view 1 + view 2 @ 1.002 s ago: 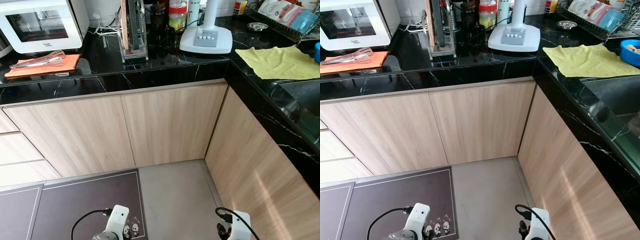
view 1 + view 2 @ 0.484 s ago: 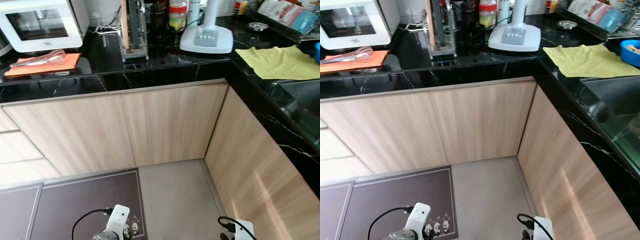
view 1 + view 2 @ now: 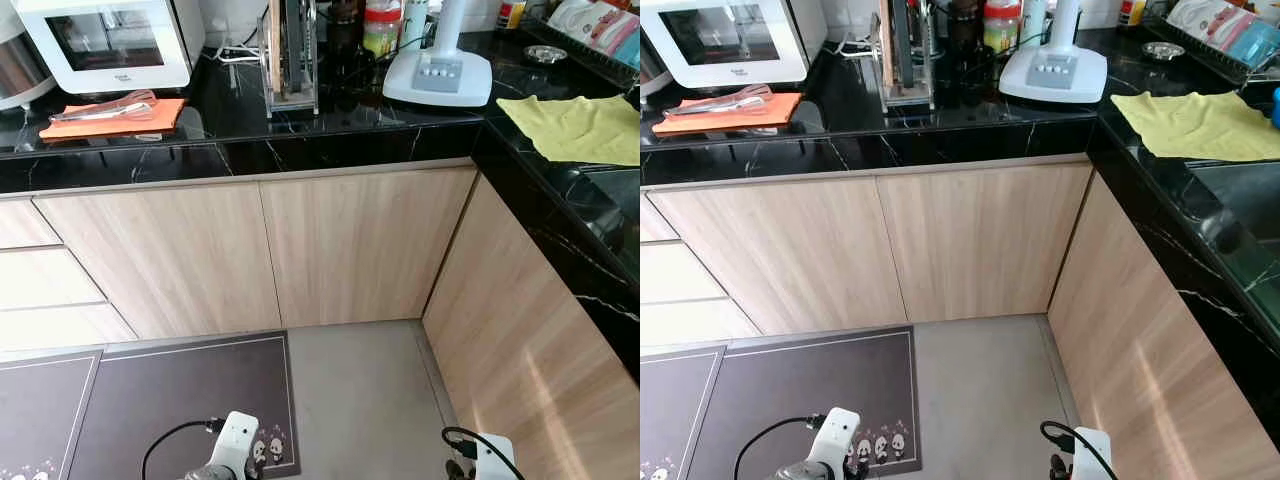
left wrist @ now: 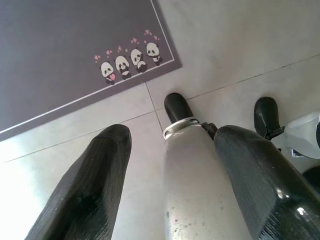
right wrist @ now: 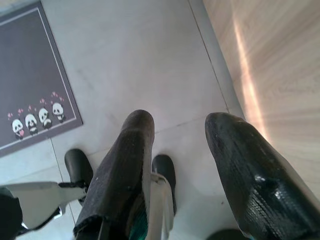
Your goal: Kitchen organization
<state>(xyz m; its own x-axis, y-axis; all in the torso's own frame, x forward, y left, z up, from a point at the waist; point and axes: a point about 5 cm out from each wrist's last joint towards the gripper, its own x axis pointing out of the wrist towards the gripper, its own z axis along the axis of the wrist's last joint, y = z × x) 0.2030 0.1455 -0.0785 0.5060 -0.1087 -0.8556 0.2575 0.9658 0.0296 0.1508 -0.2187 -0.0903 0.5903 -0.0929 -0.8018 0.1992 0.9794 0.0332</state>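
Note:
A black marble counter [image 3: 330, 140] runs along the back and turns down the right side. On it lie an orange cloth [image 3: 112, 113] with metal tongs [image 3: 100, 107], a white oven [image 3: 110, 40], a board rack [image 3: 290, 55], a white appliance base [image 3: 438, 75] and a yellow cloth [image 3: 575, 125]. Both arms hang low over the floor. My left gripper [image 4: 172, 132] is open, with my own leg and foot seen behind it. My right gripper [image 5: 180, 120] is open too, above grey tiles.
Light wood cabinet doors [image 3: 360, 245] and drawers [image 3: 50, 290] face me, with a side panel [image 3: 520, 350] on the right. A dark mat with pandas [image 3: 180, 400] covers the floor at left. A dish rack [image 3: 590, 25] and sink [image 3: 1240, 200] are at right.
The whole picture has shifted to the right, so the camera has turned a little left. Both arms still hang as before.

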